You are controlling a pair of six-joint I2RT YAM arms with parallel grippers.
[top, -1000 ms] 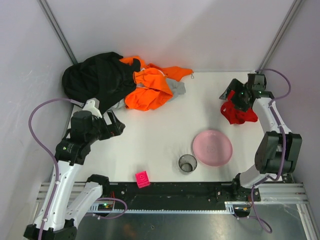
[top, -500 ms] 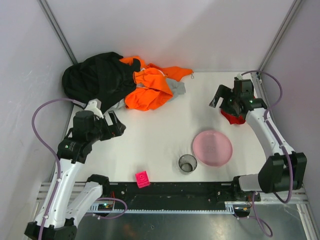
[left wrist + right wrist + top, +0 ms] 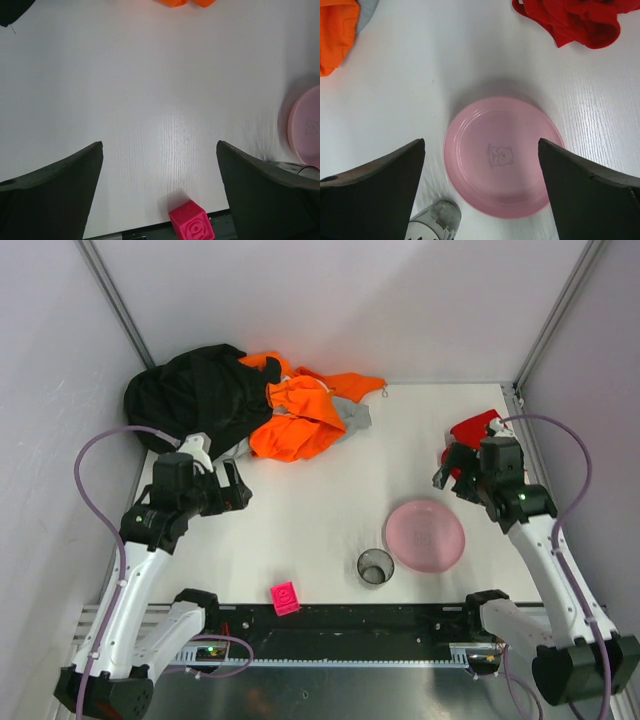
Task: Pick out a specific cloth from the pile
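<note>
Bench (image 3: 330,490): white, smooth surface, showing a faint straight grain in the wrist views.

The pile (image 3: 250,400) is sitting at the far left corner: soft crumpled fabrics, with a large black garment (image 3: 185,395) bunched at the left, bright orange garments (image 3: 295,425) folding over its right side and a grey piece (image 3: 352,418) showing at the right edge.

The cloth (image 3: 472,428) is lying on the bench at the far right, well apart from the pile. It is small, bright red and creased into rumpled folds. The right hand (image 3: 452,470) is hovering just near of it with its fingers spread wide, gripping nothing; in the right wrist view the cloth (image 3: 575,20) is resting clear of both fingers.

The left hand (image 3: 235,492) is hanging over bare bench at the left, likewise open and empty.

A round, glossy pink plate (image 3: 502,155) is lying near the right arm, carrying a small bear-like figure at its centre. A small dark cup (image 3: 375,566) is standing just left of it. A magenta cube (image 3: 191,226) is sitting at the near edge, bearing a raised mark that cannot be read.
</note>
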